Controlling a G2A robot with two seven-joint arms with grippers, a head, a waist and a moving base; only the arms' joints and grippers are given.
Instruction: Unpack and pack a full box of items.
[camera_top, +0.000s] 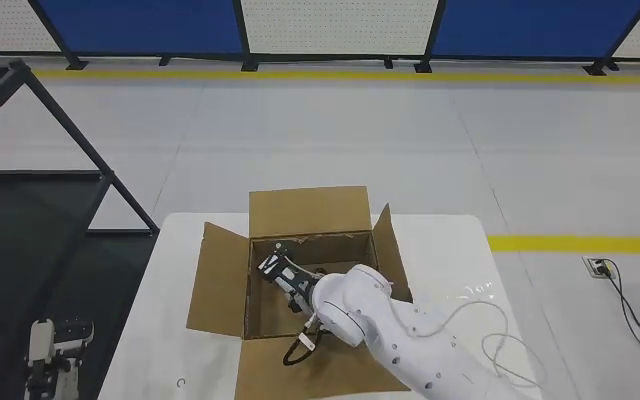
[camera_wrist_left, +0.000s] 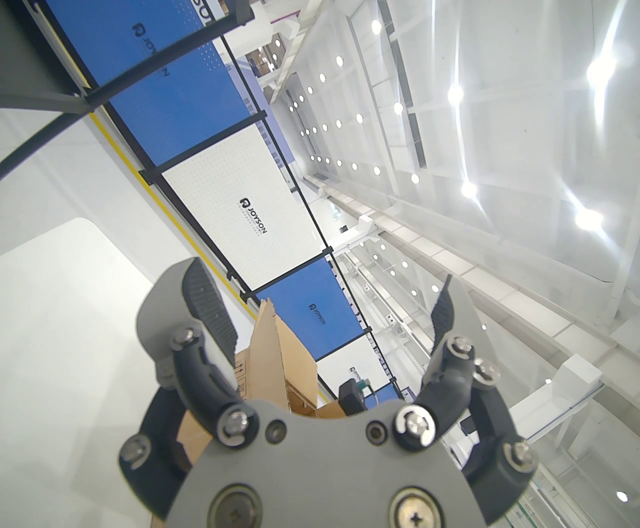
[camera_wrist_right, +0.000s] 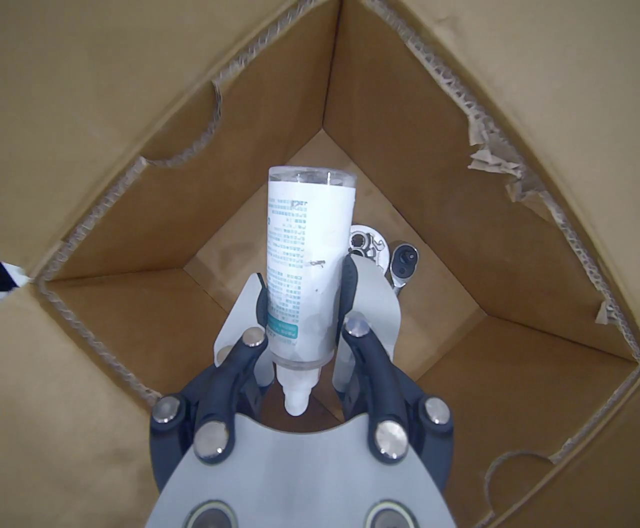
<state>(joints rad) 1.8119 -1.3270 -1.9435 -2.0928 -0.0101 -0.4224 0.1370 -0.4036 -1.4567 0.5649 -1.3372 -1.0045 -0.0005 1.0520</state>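
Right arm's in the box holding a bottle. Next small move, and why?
Probably a short move down, then letting go. The right gripper is shut on the bottle in the upper part of the box, with walls clear around it and a ratchet on the floor nearby; the bottle still has to be set down.

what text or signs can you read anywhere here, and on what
bottle label: dense print, too small to read.
panels: one brand logo each, not quoted here.
box side: small handling symbols, no readable words.
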